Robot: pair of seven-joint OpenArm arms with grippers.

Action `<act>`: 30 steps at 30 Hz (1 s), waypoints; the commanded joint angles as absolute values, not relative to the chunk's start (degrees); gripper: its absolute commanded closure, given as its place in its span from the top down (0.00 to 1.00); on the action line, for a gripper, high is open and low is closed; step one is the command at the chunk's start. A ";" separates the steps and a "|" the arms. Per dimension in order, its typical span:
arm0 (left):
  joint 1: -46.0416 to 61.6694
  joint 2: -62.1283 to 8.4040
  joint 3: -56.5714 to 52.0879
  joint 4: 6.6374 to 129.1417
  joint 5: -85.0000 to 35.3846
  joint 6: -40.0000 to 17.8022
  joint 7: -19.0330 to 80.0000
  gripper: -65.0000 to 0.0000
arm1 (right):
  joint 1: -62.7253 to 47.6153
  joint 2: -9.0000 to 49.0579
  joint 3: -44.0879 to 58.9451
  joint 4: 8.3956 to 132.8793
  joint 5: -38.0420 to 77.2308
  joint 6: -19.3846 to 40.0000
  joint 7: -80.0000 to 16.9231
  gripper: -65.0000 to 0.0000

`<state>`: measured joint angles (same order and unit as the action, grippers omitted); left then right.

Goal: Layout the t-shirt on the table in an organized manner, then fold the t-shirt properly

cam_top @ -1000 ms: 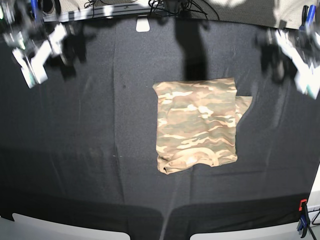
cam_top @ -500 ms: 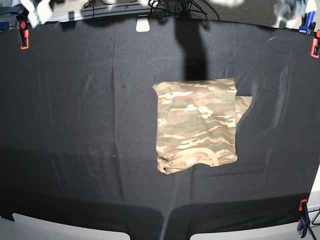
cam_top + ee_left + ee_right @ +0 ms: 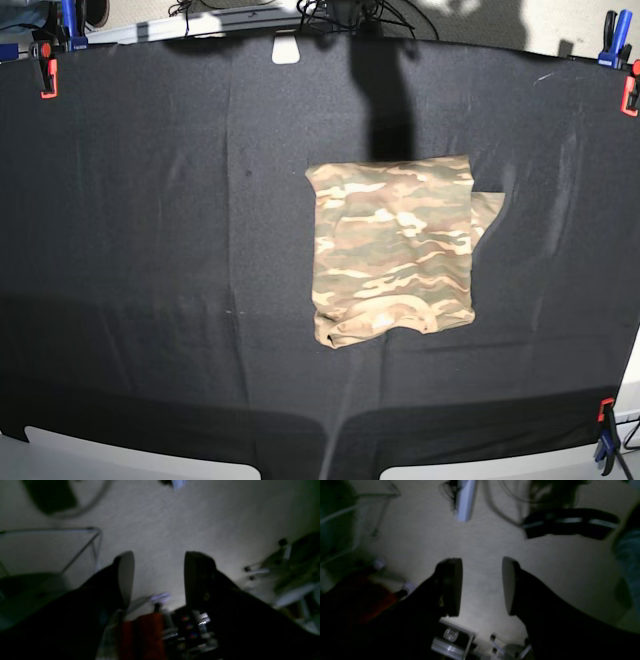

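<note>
Flanking t-shirt point(image 3: 395, 250): corner clamps point(image 3: 45, 77)

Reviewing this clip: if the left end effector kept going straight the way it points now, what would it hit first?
Nothing close by: the left end effector stands open and empty, aimed off the table at pale floor. That floor looks first in line, though depth is unclear.

Lab, clamped black table point(image 3: 150, 250), cables point(image 3: 340, 12), carpet point(image 3: 175, 525)

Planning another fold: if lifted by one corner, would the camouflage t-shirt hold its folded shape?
Probably not. The t-shirt looks like soft, wrinkled cloth, so it would likely droop and unfold. A loose flap pokes out at its right edge and would probably slide when pushed.
</note>
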<state>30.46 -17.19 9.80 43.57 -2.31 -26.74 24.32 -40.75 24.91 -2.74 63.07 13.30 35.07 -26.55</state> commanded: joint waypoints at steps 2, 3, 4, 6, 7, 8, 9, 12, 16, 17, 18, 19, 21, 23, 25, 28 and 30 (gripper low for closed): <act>26.81 -15.66 9.85 35.00 1.43 -26.20 19.57 0.46 | -36.93 25.26 -6.04 55.51 11.75 35.27 -20.88 0.38; 24.82 -14.83 9.85 31.18 3.25 -24.75 16.53 0.46 | -34.79 25.12 -7.81 51.53 11.99 35.29 -18.52 0.38; 23.14 -14.11 9.85 28.05 4.75 -22.15 13.30 0.46 | -32.73 24.93 -9.61 47.86 11.94 35.31 -16.62 0.38; 20.47 -12.93 9.85 23.73 7.01 -13.91 8.19 0.46 | -28.69 24.49 -13.23 41.06 11.05 35.27 -13.30 0.38; 19.46 -12.32 9.85 22.50 7.35 -9.72 7.16 0.45 | -26.74 24.21 -15.05 37.95 10.17 35.24 -11.66 0.38; 18.74 -11.86 9.85 21.91 7.49 -6.92 7.22 0.45 | -24.95 23.83 -16.82 35.20 9.50 34.89 -10.55 0.38; 18.17 -11.55 9.85 21.82 7.46 -5.45 7.49 0.45 | -23.29 23.35 -18.37 32.82 8.80 34.20 -10.00 0.38; 17.28 -11.14 9.85 21.91 7.44 -5.56 7.62 0.45 | -19.53 21.78 -22.24 28.29 8.21 30.30 -10.07 0.38; 16.99 -11.29 9.85 22.26 7.44 -5.54 7.60 0.45 | -17.78 19.81 -24.75 27.55 8.08 29.04 -10.98 0.38; 16.99 -11.29 9.85 22.26 7.44 -5.56 7.62 0.45 | -17.78 19.35 -24.88 27.64 8.08 29.04 -11.16 0.38; 16.99 -11.31 9.85 22.26 7.46 -5.56 7.62 0.45 | -17.80 18.83 -24.88 27.64 8.08 29.04 -11.18 0.38; 16.97 -11.31 9.85 22.26 7.46 -5.56 7.60 0.45 | -17.87 18.31 -24.88 27.62 8.05 29.06 -11.20 0.38; 16.82 -11.29 9.85 22.26 7.44 -5.54 7.16 0.45 | -18.09 17.37 -24.88 27.62 8.08 29.06 -11.18 0.38; 16.64 -11.31 9.85 22.26 7.46 -5.54 6.68 0.45 | -18.09 16.43 -24.88 27.62 8.08 29.06 -11.18 0.38; 16.60 -11.31 9.85 22.48 7.46 -5.54 5.85 0.45 | -18.09 15.59 -24.88 27.62 8.05 29.06 -11.22 0.38; 16.45 -11.31 9.85 23.81 7.46 -5.54 5.69 0.45 | -18.09 14.48 -24.88 27.62 8.05 29.04 -11.20 0.38; 15.99 -11.31 9.85 24.60 7.46 -5.56 5.85 0.45 | -18.09 13.85 -24.88 27.62 8.05 28.86 -11.11 0.38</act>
<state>15.75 -11.00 9.80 24.34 7.38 -5.76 6.00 -17.78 13.45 -24.82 27.49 7.88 28.60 -11.09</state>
